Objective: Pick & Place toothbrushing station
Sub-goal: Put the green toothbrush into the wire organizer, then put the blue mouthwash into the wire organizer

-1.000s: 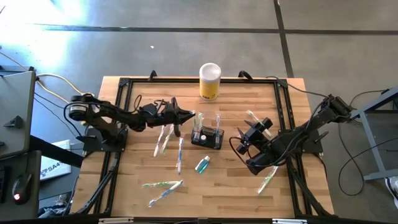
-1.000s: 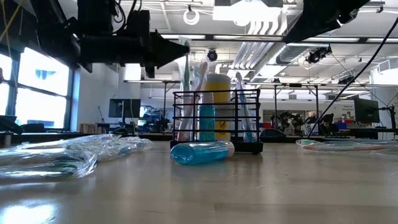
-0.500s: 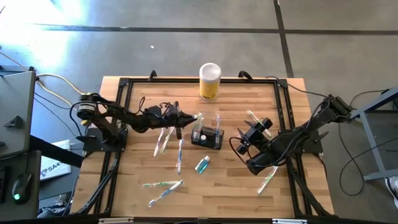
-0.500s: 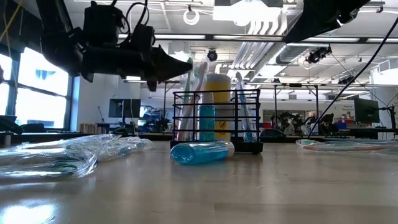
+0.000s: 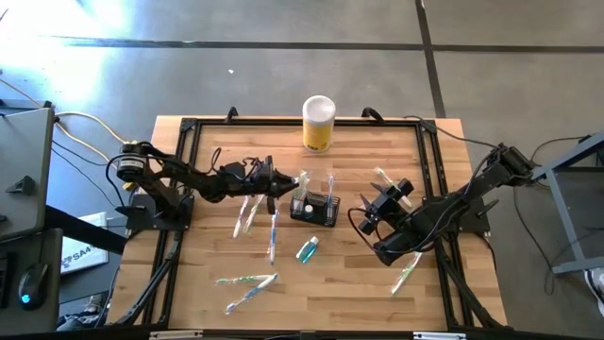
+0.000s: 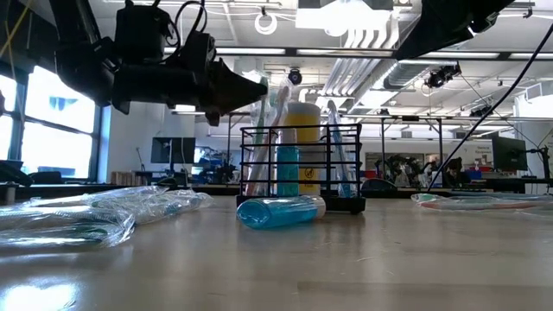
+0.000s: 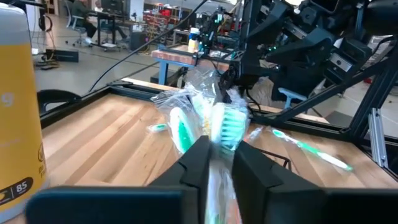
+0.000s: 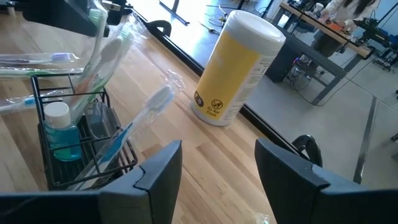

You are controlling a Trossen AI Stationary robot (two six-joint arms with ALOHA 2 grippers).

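High view. The toothbrushing station, a low black wire caddy, is seen near the middle of the wooden table. The left gripper is stretched toward the caddy from the left, its tips just beside the caddy's left edge; its fingers are too small here to be judged. The right gripper is held to the right of the caddy, apart from it. A yellow canister with a white lid stands at the far edge, wrapped toothbrushes lie left of the caddy, and a small blue bottle lies in front of it.

Low view. The caddy is shown upright with brushes and a blue bottle inside; the canister is mostly hidden behind it. The left gripper hangs above and beside the caddy's upper left corner. The right arm is cut off at the top edge.

Left wrist view. A narrow gap is kept between the left fingers, and a wrapped green-bristled toothbrush lies in that gap; whether it is pinched or merely passing between them cannot be told with certainty. The caddy is largely hidden behind the fingers.

Right wrist view. The right fingers are spread wide with nothing between them. The whole caddy is inside the frame.
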